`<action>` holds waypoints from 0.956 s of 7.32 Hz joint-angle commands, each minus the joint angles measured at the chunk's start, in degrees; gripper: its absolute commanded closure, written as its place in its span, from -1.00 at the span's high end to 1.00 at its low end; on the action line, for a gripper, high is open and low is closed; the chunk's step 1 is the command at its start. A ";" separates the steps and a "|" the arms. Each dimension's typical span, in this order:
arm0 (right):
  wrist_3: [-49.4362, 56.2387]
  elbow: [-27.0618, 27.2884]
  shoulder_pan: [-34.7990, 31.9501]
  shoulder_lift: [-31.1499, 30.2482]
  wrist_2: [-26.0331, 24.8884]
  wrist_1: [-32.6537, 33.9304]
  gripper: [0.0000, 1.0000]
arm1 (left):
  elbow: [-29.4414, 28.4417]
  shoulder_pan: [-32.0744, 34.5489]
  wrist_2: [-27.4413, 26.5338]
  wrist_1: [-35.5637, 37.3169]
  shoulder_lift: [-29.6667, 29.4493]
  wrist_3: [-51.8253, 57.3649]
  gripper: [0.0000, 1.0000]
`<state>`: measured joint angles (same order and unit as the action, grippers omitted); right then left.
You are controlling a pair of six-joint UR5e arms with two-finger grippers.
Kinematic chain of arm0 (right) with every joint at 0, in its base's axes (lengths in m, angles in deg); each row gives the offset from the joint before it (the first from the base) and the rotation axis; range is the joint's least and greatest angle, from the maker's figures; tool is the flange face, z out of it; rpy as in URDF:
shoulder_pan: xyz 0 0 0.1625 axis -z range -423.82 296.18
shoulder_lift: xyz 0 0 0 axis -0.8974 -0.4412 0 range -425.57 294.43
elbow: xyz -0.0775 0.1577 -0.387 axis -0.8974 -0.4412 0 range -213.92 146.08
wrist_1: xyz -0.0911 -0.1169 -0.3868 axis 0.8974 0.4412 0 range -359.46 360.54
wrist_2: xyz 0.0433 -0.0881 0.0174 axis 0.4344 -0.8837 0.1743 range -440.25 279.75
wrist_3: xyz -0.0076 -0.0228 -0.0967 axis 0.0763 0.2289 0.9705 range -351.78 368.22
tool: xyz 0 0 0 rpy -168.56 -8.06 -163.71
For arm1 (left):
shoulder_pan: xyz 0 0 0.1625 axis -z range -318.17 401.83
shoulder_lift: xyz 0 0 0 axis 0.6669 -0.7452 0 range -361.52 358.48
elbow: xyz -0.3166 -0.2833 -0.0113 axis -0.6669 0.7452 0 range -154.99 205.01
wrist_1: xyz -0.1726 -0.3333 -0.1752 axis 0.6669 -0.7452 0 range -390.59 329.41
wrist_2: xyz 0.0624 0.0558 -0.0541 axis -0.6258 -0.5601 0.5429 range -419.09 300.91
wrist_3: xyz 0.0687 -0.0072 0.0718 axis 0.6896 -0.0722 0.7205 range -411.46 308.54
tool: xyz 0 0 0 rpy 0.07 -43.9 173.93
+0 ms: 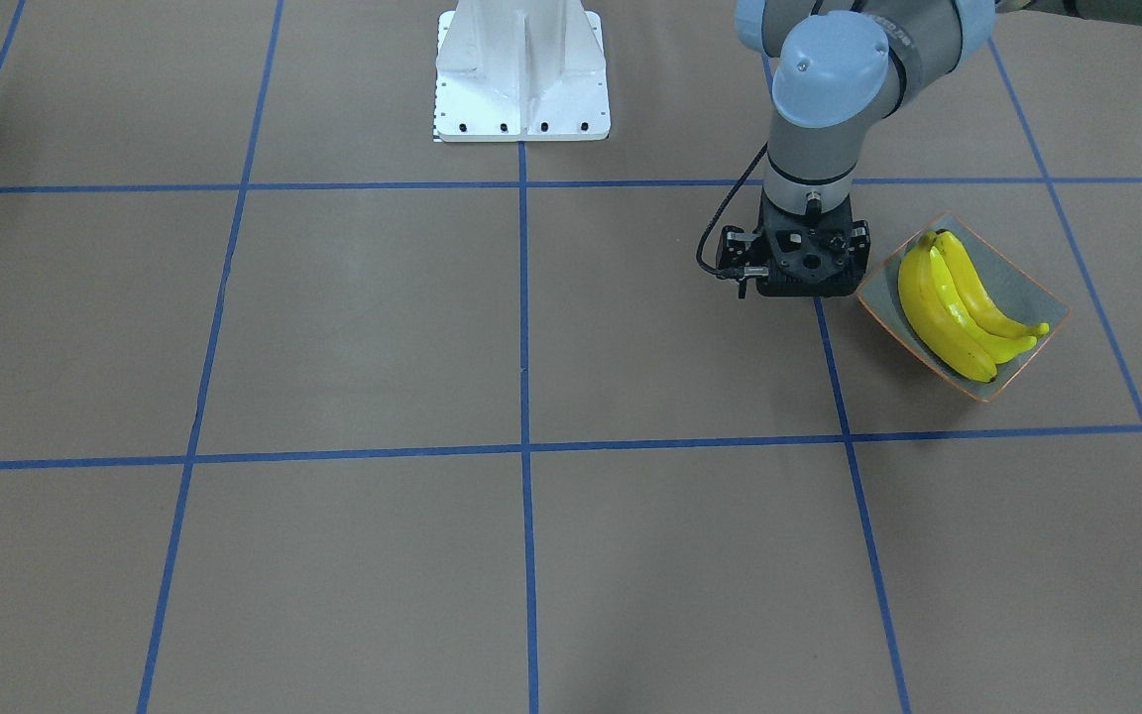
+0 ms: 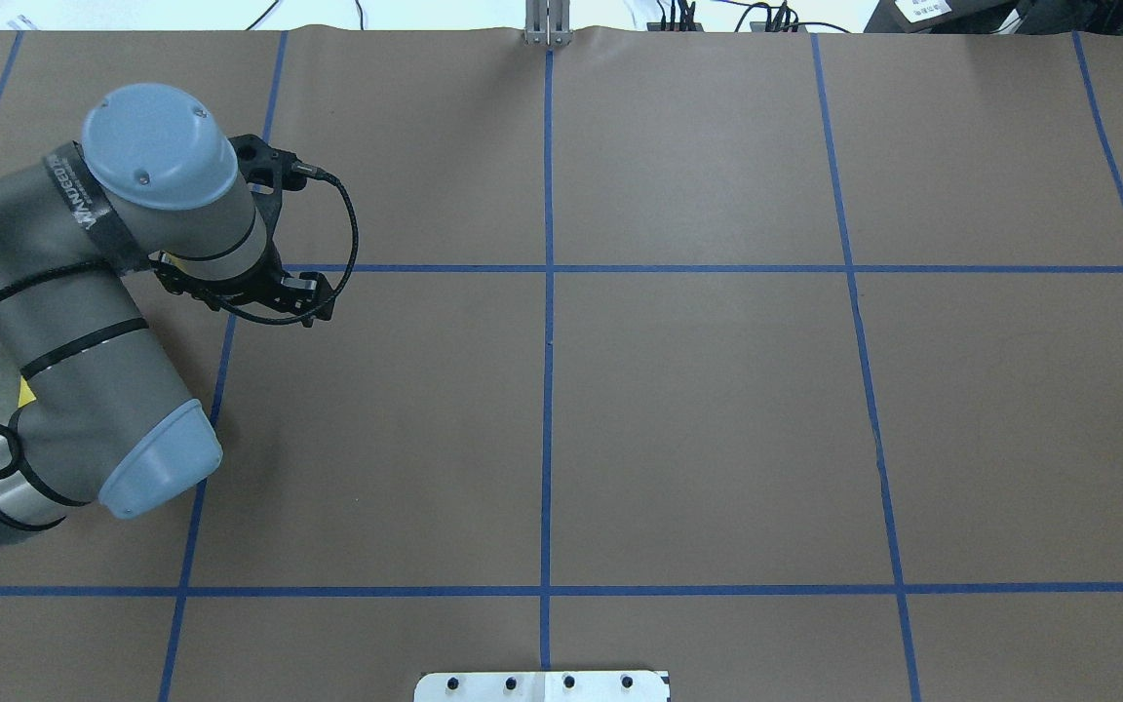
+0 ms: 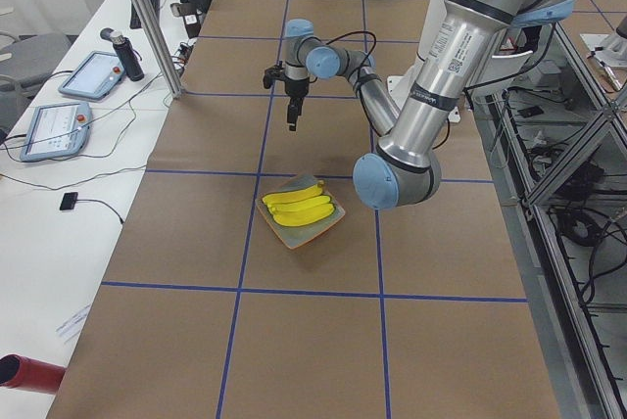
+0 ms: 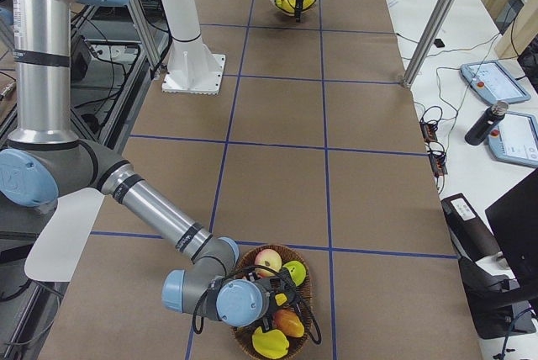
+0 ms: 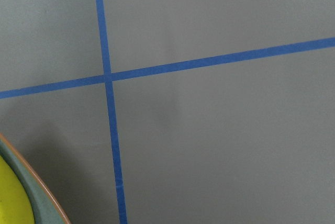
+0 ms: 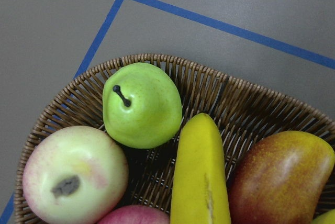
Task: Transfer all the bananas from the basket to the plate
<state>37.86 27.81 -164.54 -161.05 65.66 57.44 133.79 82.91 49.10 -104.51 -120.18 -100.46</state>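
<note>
Banana (image 6: 201, 171), one, lies in the wicker basket (image 6: 251, 98), close under the right wrist camera. It is yellow, with its blunt end toward the rim. It sits between a green pear (image 6: 141, 106) and a red-orange fruit (image 6: 280, 177). A pale apple (image 6: 73, 174) lies just beside the pear.

Three more bananas (image 1: 958, 307) lie side by side on the plate (image 1: 1012, 278), curved the same way and touching one another. The plate sits flat on the bench (image 1: 333, 317) at the robot's left end. The basket is at the right end, well apart from it.

Right pincer (image 4: 267, 314) hangs over the basket's fruit. Its fingers are wide open.

Left pincer (image 1: 804, 278) points down just beside the plate, on the side toward the bench's middle, over a blue tape line (image 1: 834, 377). It is clear of the plate, and nothing shows in its hold. Its fingers are wide open.

White pedestal (image 1: 521, 74) stands at the robot's edge of the bench.
</note>
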 commanded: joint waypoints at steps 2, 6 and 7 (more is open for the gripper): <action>0.51 -0.55 0.00 -0.42 0.35 0.94 0.53 | 0.03 -0.03 0.00 -0.52 0.00 -0.39 1.00; 2.52 -0.91 -1.58 0.20 2.37 2.77 -1.00 | -0.67 -0.12 0.00 -2.62 0.00 -1.71 1.00; 2.96 -0.73 -2.02 1.16 3.06 4.26 -1.00 | -0.76 -0.12 0.00 -2.63 0.00 -1.71 1.00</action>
<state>40.11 26.91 -165.86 -160.76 68.09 60.01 133.29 82.80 49.11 -106.81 -120.18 -102.03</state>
